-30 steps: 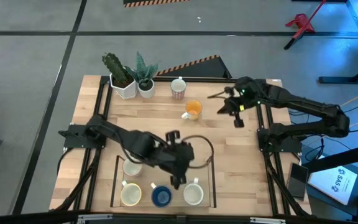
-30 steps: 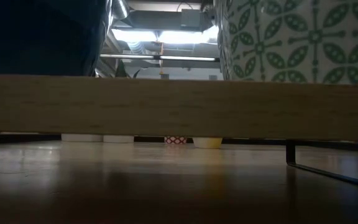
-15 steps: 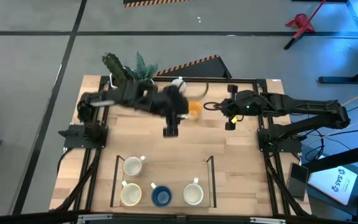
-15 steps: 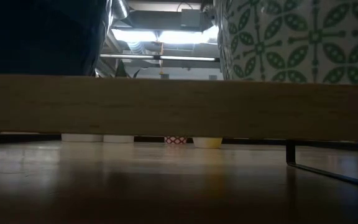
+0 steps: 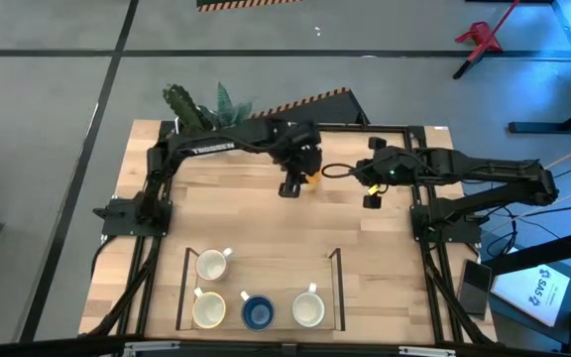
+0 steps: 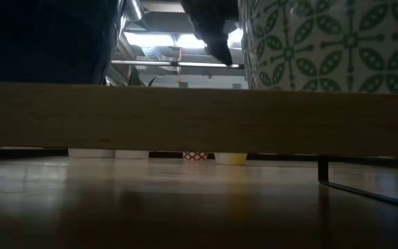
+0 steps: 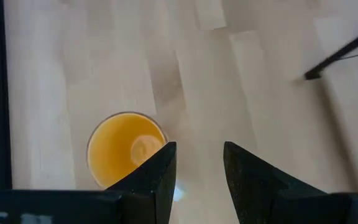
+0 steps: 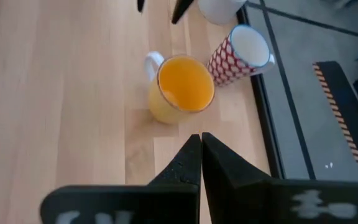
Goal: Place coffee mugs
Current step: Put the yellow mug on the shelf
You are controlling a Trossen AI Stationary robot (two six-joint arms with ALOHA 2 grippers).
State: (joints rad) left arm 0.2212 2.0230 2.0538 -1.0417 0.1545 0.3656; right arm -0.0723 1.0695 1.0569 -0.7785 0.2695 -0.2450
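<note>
An orange mug (image 5: 311,175) stands upright on the far part of the table, its white handle (image 8: 152,62) pointing to the table's left. A red-and-white patterned mug (image 8: 238,53) stands just behind it. My left gripper (image 5: 290,186) hovers open above the orange mug (image 7: 126,149); the mug's rim shows beside one finger (image 7: 157,177). My right gripper (image 5: 371,201) is shut (image 8: 201,146) to the right of the orange mug (image 8: 182,87). Three white or cream mugs (image 5: 211,265), (image 5: 208,309), (image 5: 308,309) and a blue mug (image 5: 257,312) stand in the wire tray (image 5: 183,288).
Two white pots with green plants (image 5: 206,124) stand at the far left corner, behind the mugs. A black frame (image 5: 365,127) runs along the far edge. In the low view a wooden board (image 6: 199,117) blocks most of the table, and a green-patterned surface (image 6: 330,41) stands close.
My left arm has swung from the wire tray at the near edge across the table to the far side and now stands over the orange mug. The four mugs in the tray have stayed put.
</note>
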